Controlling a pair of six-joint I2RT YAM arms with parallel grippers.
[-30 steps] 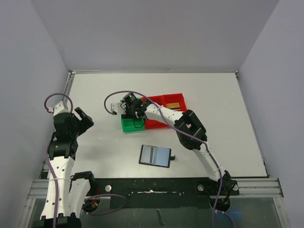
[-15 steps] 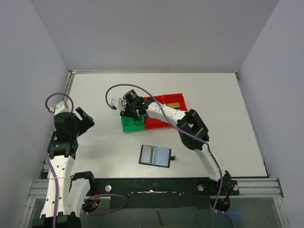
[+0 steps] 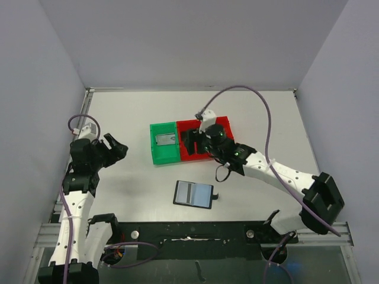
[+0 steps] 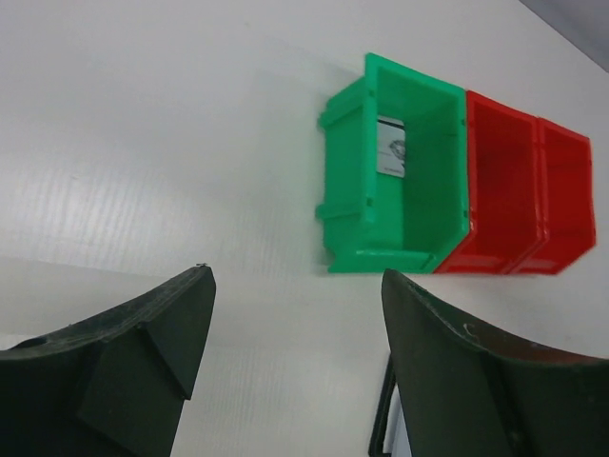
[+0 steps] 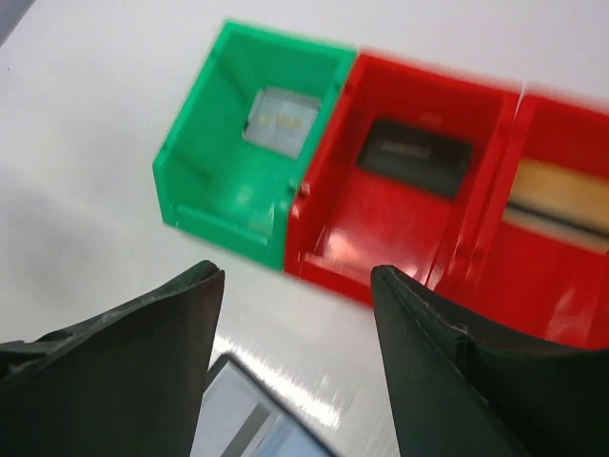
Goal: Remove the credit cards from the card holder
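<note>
jaws wide and empty on left gripper [image 4: 295, 278] and right gripper [image 5: 295, 272], the job looks done: silvery-grey card [image 5: 281, 119], black card [image 5: 416, 154], gold card [image 5: 557, 195] lie binned (one apiece), card holder [image 3: 193, 194] seemingly bare.

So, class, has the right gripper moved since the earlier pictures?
Yes. The right gripper has shifted rightward off the green bin, which stayed put, and now hangs over the middle red bin.

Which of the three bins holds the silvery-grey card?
The green bin, leftmost. The middle red bin holds the black card, the right red bin the gold card.
</note>
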